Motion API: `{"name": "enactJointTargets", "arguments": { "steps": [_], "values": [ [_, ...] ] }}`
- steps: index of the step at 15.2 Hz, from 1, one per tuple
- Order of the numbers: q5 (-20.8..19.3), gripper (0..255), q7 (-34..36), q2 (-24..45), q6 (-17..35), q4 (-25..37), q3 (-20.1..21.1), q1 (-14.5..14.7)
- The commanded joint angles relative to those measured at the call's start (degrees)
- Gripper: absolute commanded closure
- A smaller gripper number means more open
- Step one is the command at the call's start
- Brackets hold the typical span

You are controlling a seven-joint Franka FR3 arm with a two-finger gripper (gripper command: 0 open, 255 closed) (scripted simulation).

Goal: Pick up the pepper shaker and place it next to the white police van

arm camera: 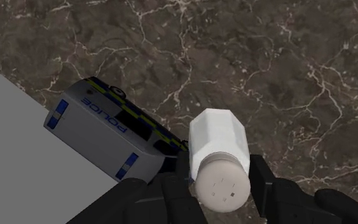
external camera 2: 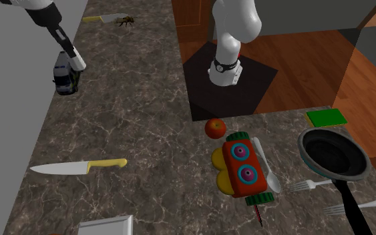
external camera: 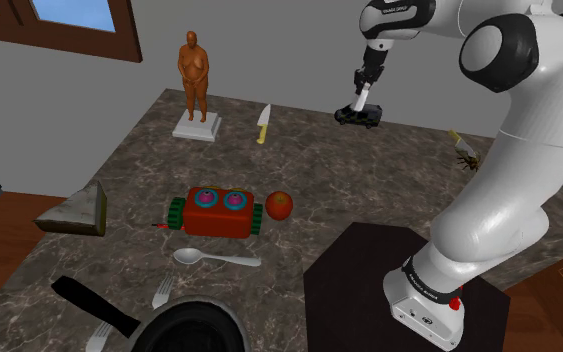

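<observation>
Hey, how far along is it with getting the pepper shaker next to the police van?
Pickup looks done: the white pepper shaker is clasped between the jaws. In hand: it hangs right beside the police van, apparently just above the marbled countertop. Left: set it down next to the van and open the jaws.

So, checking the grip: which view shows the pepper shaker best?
The wrist view: the pepper shaker, holed cap facing the camera, sits clasped between the jaws. The shoulder and second exterior views show it as a small white shape by the police van.
</observation>
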Motion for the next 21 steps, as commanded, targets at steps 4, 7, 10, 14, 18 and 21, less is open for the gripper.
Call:
{"name": "enactJointTargets", "arguments": {
  "steps": [4,7,10,14,18,21],
  "values": [
    [0.0,255,0.2,0.5,3.7,-3.2,0.1,0.0],
    [0.1,255,0.3,1.0,5.8,-4.8,0.1,0.0],
    [0.1,255,0.4,1.6,7.9,-6.3,0.1,0.0],
    [0.2,255,0.5,2.6,10.6,-8.0,0.2,0.0],
    [0.3,255,0.6,3.7,13.3,-9.6,0.2,-0.1],
    [0.5,255,0.6,4.8,15.4,-10.7,0.3,-0.1]
  ]
}}
